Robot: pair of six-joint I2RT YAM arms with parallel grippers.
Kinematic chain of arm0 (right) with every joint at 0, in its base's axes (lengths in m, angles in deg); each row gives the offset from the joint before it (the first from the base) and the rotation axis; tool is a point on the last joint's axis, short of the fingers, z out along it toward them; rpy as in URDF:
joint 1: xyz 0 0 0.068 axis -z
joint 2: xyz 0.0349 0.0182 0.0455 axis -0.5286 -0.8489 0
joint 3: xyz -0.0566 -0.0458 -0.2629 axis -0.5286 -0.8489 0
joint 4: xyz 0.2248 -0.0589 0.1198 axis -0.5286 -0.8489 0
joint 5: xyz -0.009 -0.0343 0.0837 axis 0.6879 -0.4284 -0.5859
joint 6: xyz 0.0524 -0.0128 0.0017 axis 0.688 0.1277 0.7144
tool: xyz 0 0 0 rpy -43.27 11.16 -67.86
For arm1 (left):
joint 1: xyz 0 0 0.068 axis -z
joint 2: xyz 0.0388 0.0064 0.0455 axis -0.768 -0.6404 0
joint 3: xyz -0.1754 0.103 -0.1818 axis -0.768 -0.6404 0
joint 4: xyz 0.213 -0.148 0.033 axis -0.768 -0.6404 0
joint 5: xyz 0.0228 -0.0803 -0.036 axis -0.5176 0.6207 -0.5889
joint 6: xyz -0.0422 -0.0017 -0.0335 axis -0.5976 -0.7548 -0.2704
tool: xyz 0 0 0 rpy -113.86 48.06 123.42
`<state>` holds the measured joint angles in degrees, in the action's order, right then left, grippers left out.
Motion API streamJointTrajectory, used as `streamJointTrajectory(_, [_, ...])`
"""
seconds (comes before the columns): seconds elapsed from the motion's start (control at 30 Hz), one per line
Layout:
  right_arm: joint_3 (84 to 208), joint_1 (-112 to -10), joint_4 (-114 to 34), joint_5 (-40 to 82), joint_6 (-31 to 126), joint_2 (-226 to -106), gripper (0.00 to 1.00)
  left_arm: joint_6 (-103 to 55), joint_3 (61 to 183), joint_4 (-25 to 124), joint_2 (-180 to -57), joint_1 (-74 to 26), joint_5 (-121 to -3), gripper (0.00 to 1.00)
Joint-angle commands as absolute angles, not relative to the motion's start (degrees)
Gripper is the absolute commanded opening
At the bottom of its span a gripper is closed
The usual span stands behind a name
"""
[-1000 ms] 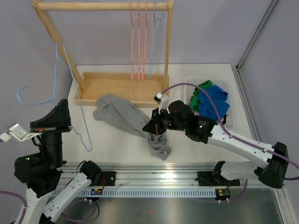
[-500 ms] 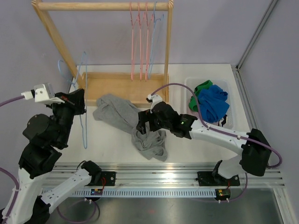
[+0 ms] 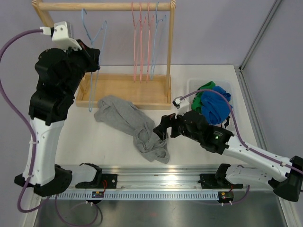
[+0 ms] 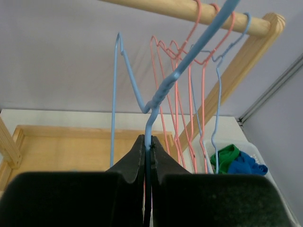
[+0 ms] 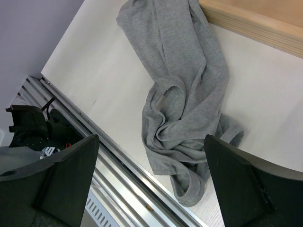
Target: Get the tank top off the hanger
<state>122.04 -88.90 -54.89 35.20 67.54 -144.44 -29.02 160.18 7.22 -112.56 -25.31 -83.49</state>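
The grey tank top (image 3: 129, 124) lies crumpled on the white table, off the hanger, in front of the wooden rack's base. In the right wrist view the tank top (image 5: 184, 90) spreads below my right gripper (image 5: 151, 138), which is open and hovers well above its bunched lower end. In the top view that right gripper (image 3: 162, 129) stands at the cloth's right edge. My left gripper (image 3: 93, 60) is raised high at the rack and shut on the bare blue wire hanger (image 4: 158, 97). The hanger's hook (image 3: 84, 13) reaches the top rail.
The wooden rack (image 3: 104, 6) carries pink hangers (image 3: 140, 42) and a pale blue one (image 3: 158, 45) at its right end, above a wooden base tray (image 3: 123, 92). A clear bin (image 3: 193, 85) with green and blue clothes sits at the right. A metal rail (image 3: 156, 182) runs along the near edge.
My left arm swung the blue hanger from the table's left side up to the rack's rail. My right gripper opened, let go of the tank top and drew back to the right.
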Motion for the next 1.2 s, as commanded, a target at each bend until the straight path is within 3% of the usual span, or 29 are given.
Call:
streamJointTrajectory(0.0, [121.65,-89.13,-56.84,37.31,68.13,-139.42,1.0,-30.89,166.46,5.41,-117.25,-31.44,-70.81,0.0])
streamJointTrajectory(0.23, [122.0,-89.13,-60.01,37.67,68.04,-135.28,1.0,-33.0,177.98,9.97,-130.96,-35.85,-60.98,0.0])
streamJointTrajectory(0.4, [121.65,-89.13,-59.84,35.38,67.43,-135.36,0.99,-33.71,178.95,20.86,-137.28,-37.25,-57.98,0.0])
streamJointTrajectory(0.63, [118.49,-89.13,-55.45,30.9,65.93,-138.96,0.99,-36.68,186.33,23.52,-147.56,-39.98,-57.01,0.0])
streamJointTrajectory(0.93, [118.65,-89.13,-50.53,29.4,64.79,-148.01,0.99,-36.79,185.37,22.82,-149.25,-40.59,-54.63,0.0])
streamJointTrajectory(1.03, [121.28,-89.22,-49.65,33.08,64.26,-153.28,1.0,-36.34,185.19,21.59,-148.47,-40.59,-54.02,0.24])
streamJointTrajectory(1.07, [122.17,-89.13,-49.38,33.62,63.56,-156.51,0.99,-36.26,184.41,21.33,-148.2,-40.59,-53.84,0.41])
streamJointTrajectory(1.1, [123.05,-89.22,-49.03,34.06,63.21,-158.02,1.0,-36.34,183.97,21.15,-147.07,-40.59,-53.84,0.51])
streamJointTrajectory(1.17, [125.33,-89.13,-48.16,34.94,62.59,-162.49,1.0,-35.91,182.65,21.06,-145.74,-40.59,-54.46,0.55])
